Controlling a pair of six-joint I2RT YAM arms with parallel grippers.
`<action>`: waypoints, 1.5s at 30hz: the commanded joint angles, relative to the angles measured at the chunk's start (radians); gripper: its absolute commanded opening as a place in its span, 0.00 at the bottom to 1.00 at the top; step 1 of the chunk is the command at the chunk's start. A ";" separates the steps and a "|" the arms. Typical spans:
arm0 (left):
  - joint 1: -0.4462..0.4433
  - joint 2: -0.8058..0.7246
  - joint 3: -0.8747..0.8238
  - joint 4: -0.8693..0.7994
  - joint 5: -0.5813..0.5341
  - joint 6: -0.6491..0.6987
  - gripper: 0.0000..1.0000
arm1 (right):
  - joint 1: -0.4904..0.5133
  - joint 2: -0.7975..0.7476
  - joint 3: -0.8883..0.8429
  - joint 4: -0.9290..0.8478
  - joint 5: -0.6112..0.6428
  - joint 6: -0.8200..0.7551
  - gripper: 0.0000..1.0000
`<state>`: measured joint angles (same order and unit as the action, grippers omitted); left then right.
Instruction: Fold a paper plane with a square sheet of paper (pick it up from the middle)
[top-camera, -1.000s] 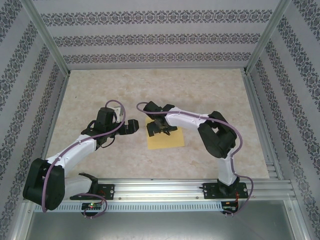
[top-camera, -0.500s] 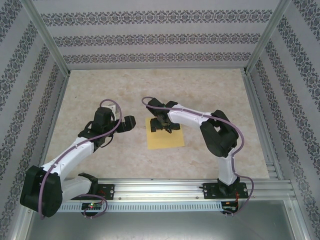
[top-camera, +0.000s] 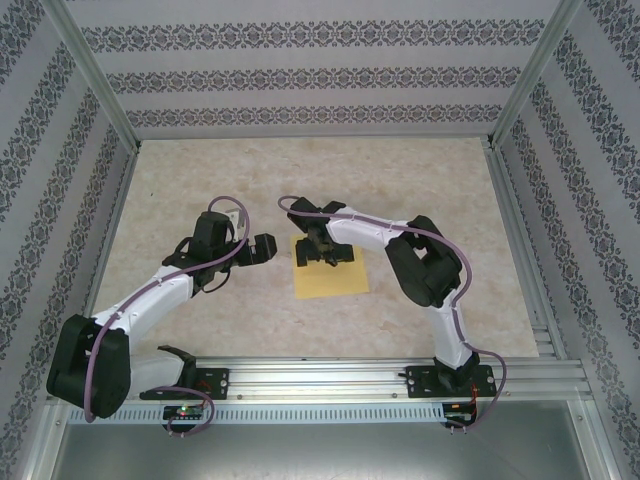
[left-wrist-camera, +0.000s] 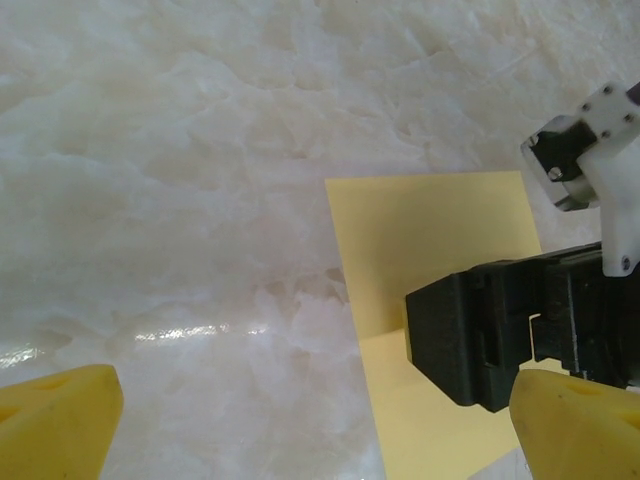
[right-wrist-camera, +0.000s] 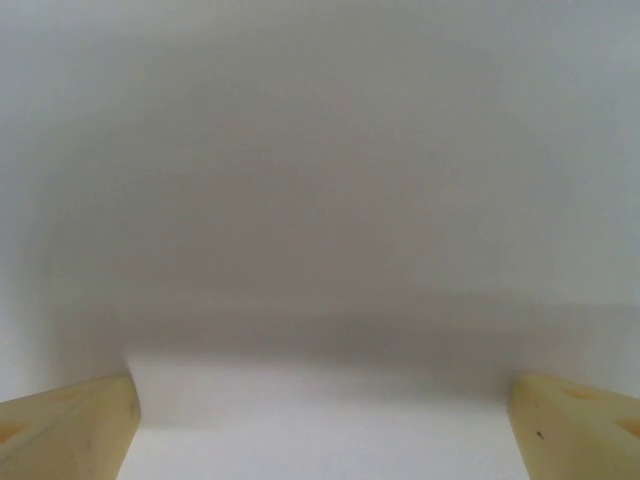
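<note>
A: Where is the square sheet of paper (top-camera: 335, 282)?

B: It's flat on the marbled table (top-camera: 430, 180), about mid-table between the two arms and nearer the right one. It is plain yellow. From above I can make out no crease.

A: And the right gripper (top-camera: 325, 254)?

B: It points down over the far edge of the sheet. In the left wrist view its black body (left-wrist-camera: 500, 335) covers part of the yellow. Whether it is touching the paper or hanging just above it, I can't tell.

A: Is it open?

B: Its own camera shows the two pale yellow fingers (right-wrist-camera: 65, 425) at the bottom corners, spread wide with nothing between them. The surface beyond them is pale and blurred, too close to read.

A: What about the left gripper (top-camera: 262, 248)?

B: It is just beside the sheet's left edge, off the paper, over bare table and aimed toward the sheet. In its wrist view the yellow fingertips (left-wrist-camera: 55, 420) sit at opposite bottom corners — jaws wide, holding nothing. The sheet fills the right side of that view, with two sharp corners in sight.

A: Do the two grippers touch?

B: No, they are near each other but apart, with a strip of table between them.
</note>
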<state>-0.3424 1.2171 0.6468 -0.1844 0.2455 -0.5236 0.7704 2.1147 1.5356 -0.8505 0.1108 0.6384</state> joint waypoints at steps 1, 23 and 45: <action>0.002 0.003 0.031 -0.021 0.012 0.033 1.00 | 0.003 0.060 -0.014 -0.002 -0.027 0.009 0.96; 0.001 0.000 0.041 -0.030 0.038 0.030 1.00 | -0.003 0.051 -0.020 -0.011 -0.035 0.005 0.91; 0.000 -0.007 0.088 -0.117 0.021 0.019 1.00 | -0.011 -0.225 -0.046 0.063 -0.135 0.047 0.44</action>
<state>-0.3424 1.2205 0.6979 -0.2493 0.2749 -0.5056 0.7692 1.9743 1.5169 -0.8436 0.0372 0.6533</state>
